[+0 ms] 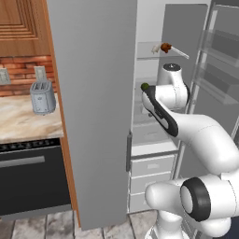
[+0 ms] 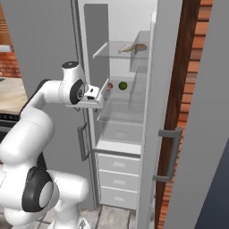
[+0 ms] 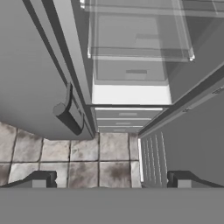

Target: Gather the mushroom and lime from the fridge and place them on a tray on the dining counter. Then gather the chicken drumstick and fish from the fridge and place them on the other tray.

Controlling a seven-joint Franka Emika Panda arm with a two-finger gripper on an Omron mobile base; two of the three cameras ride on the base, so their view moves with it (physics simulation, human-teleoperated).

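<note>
Inside the open fridge (image 2: pixel 129 27), 2 glass shelves carry the food. On the upper shelf (image 2: pixel 117 53) lie the chicken drumstick (image 2: pixel 141 46) and, at its 9 o'clock, a pale fish (image 2: pixel 127 48), long axis running left to right. On the next shelf down sit the lime (image 2: pixel 122 85) and, at its 9 o'clock, the mushroom (image 2: pixel 109 86). Beside that shelf's front edge the hand (image 2: pixel 99 92) hangs with fingers spread wide, empty. No writing is legible.

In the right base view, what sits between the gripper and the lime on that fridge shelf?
The mushroom sits between them: the open gripper is at the shelf's left edge, the lime further right. The right base view shows this.
</note>
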